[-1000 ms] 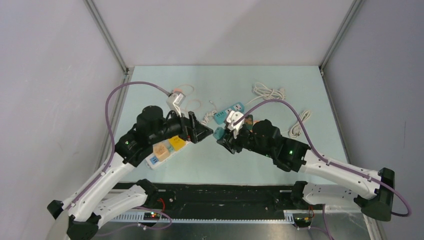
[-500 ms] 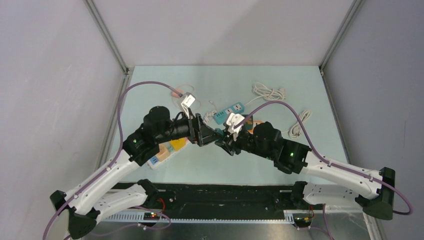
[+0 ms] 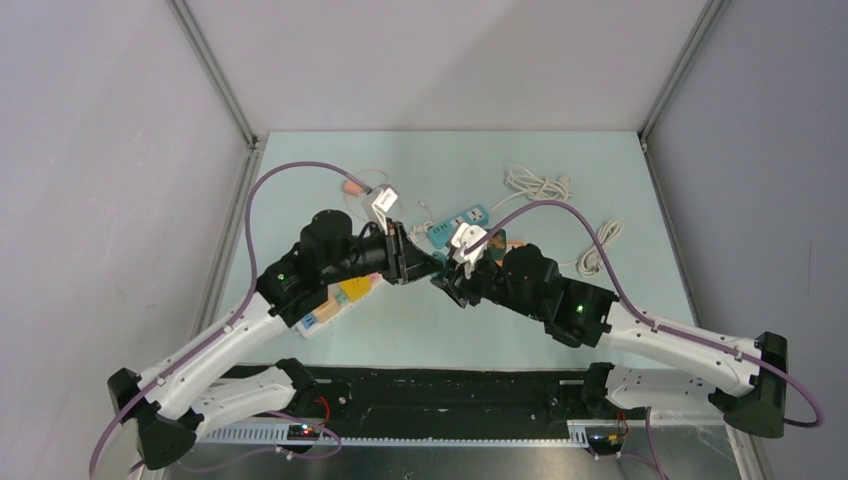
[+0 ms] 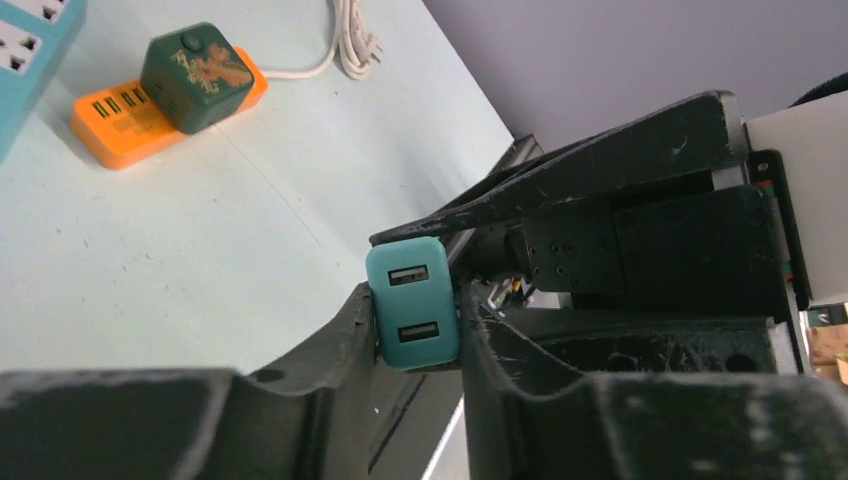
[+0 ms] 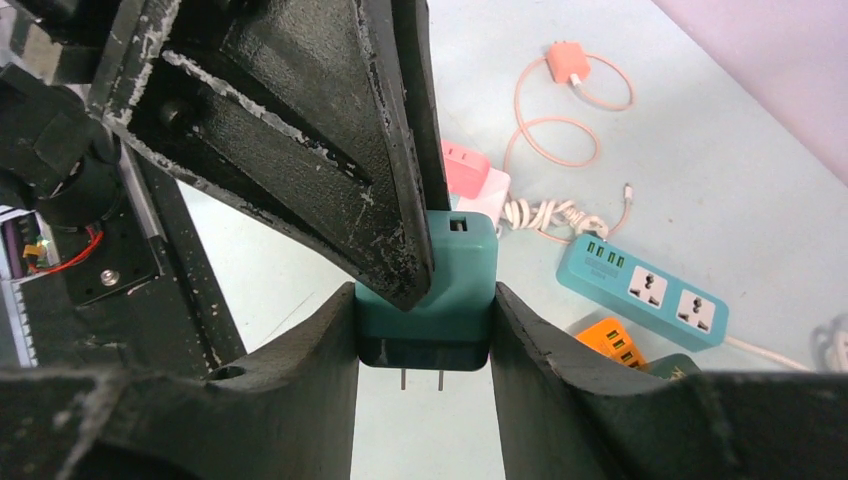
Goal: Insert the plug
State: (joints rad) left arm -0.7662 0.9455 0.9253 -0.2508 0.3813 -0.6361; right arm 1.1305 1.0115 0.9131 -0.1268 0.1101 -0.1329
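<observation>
A teal USB plug (image 3: 437, 268) hangs above the table between the two arms. My right gripper (image 5: 425, 325) is shut on its sides, and its two metal prongs (image 5: 403, 379) point back toward that wrist. My left gripper (image 4: 415, 325) comes from the other end and its fingers (image 4: 350, 330) press both sides of the plug (image 4: 411, 315), whose face with two USB ports shows. In the top view the left gripper (image 3: 424, 264) and the right gripper (image 3: 446, 281) meet tip to tip. A teal power strip (image 3: 459, 222) lies just behind them.
A white strip with yellow and orange sockets (image 3: 335, 298) lies under the left arm. An orange strip with a dark green cube (image 4: 168, 100) sits near the teal strip (image 5: 645, 290). A pink charger (image 5: 465, 168), pink cable (image 5: 570, 65) and white cords (image 3: 540, 183) lie farther back.
The left arm has swung right to meet the right gripper, and its jaws have gone from wide open to closed around the teal plug. The right gripper has kept its hold.
</observation>
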